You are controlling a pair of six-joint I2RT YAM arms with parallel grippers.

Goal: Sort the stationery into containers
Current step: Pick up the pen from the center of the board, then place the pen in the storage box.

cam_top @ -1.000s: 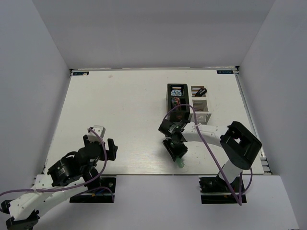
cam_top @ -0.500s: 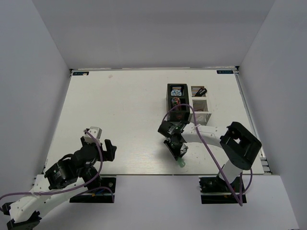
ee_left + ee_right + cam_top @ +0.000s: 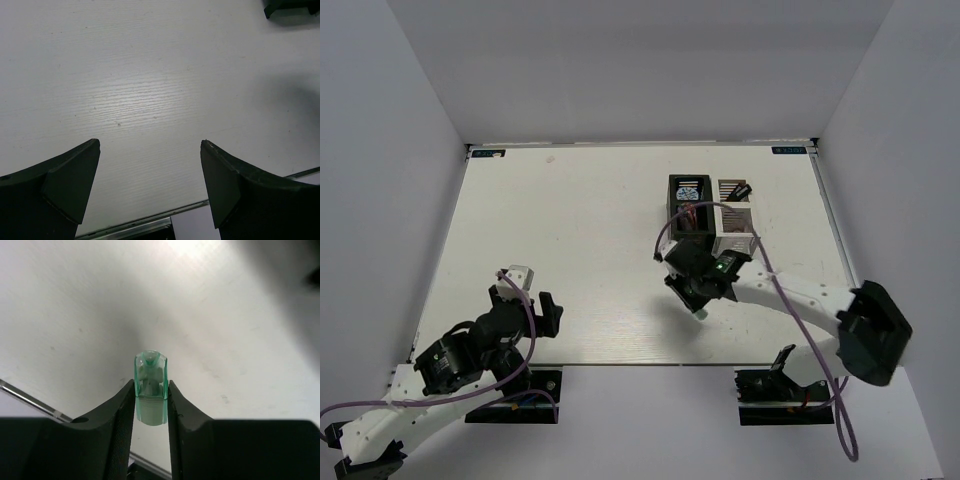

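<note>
- There it is: right arm's jaws clenched on the translucent green capsule-shaped piece (image 3: 150,382), pinched across its narrow sides, long axis running straight out along the jaws
- Piece and jaws sit just on the near side of the black slatted two-compartment organizer (image 3: 688,205), over the white bench (image 3: 570,230)
- White mesh organizer (image 3: 738,225) stands just beside the black one, on its right; the right arm is far nearer both
- Meanwhile left arm's jaws are released and empty, well off to the black organizer's near left
- The piece is clear of the bench; box contents are too small to read
</note>
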